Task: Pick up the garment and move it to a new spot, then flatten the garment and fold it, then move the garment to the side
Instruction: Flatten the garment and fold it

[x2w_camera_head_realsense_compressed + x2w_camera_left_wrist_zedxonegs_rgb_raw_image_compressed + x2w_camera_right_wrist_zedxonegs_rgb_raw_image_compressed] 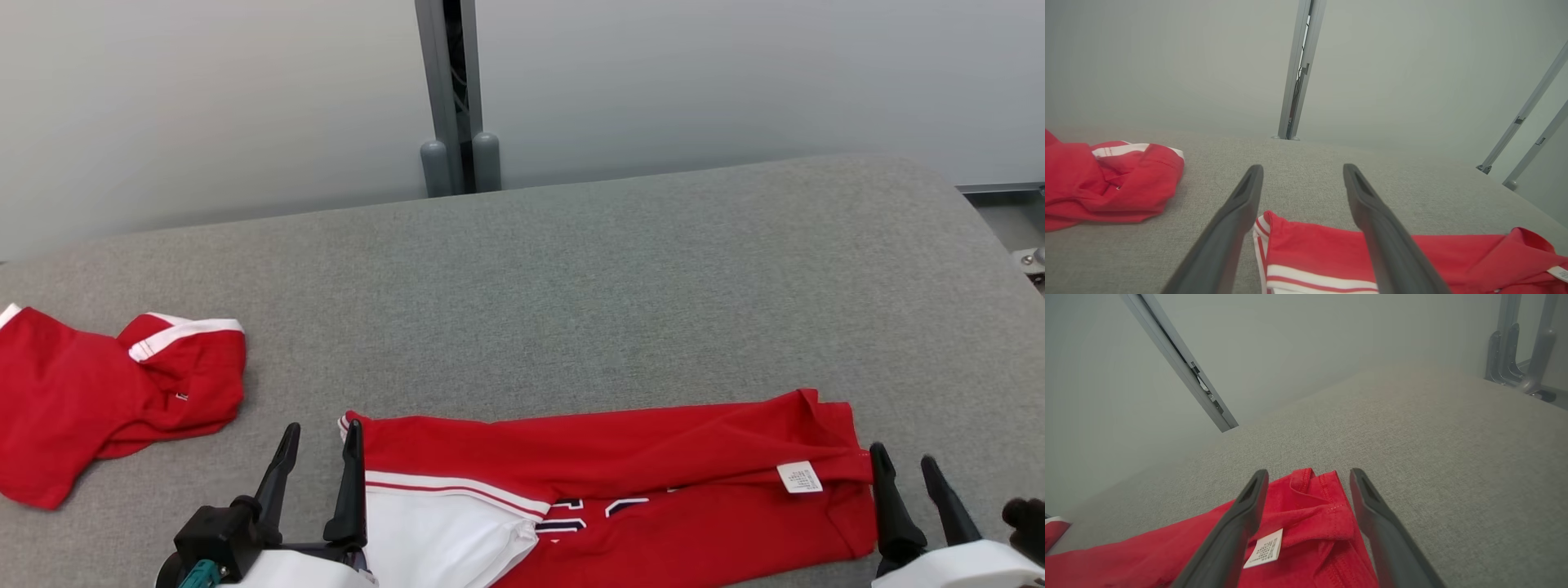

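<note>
Lying crumpled at the far left of the grey padded table (571, 286) is another red garment (98, 400) with white trim, well apart from the work; a tiny tag (182, 397) on it is too small to read. Next comes the left gripper (322, 429), fingers spread wide with nothing between them, poised at the left end of the garment (637, 457), whose striped corner shows beneath the gap in the left wrist view. The garment lies along the near edge of the table as a long folded band, red with a white panel and red-and-white stripes. It looks like thin, light knit: limp, not slippery, with nothing to break, but likely to sag and come unfolded if lifted by one point. The sound hold would be both ends at once, pinching through all the layers at the corners. Dark letters (624, 506) outlined in white are partly hidden by the folded-over red layer and cannot be read. Toward the right end a small white care label (798, 477) carries fine print, illegible here. The right gripper (904, 456) stands equally wide and empty at the hemmed right end.
</note>
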Controlling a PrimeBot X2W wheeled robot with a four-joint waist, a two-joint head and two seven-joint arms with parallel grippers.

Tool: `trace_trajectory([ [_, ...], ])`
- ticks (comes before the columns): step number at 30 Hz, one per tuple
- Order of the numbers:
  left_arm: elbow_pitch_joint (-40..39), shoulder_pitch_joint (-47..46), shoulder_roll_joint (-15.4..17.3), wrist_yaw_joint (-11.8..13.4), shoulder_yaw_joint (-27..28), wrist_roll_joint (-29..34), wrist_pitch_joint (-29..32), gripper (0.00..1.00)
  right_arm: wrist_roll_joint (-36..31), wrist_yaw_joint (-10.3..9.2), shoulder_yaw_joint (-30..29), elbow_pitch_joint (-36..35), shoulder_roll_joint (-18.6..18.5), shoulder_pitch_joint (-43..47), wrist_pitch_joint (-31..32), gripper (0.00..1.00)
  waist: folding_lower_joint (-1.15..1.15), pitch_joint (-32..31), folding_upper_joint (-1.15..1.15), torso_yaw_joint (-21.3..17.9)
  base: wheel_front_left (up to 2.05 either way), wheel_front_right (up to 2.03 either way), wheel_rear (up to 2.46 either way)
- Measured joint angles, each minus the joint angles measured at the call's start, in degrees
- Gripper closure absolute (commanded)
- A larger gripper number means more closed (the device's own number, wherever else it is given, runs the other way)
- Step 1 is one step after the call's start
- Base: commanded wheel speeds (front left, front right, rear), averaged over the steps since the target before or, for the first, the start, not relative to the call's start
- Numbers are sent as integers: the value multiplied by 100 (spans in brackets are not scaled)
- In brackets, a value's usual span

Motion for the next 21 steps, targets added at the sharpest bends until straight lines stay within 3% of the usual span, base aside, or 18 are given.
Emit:
trace_trajectory([
  [13, 18, -55, 1, -3, 23, 89, 0, 0, 1856, -1, -188, 1210, 360, -62, 346, 0, 0, 323, 0, 154, 0, 0, 0],
  [21, 11, -99, 2, -49, 71, 209, -1, 0, 2463, 1, 108, 1455, 292, -243, 268, 0, 0, 380, 0, 211, 0, 0, 0],
])
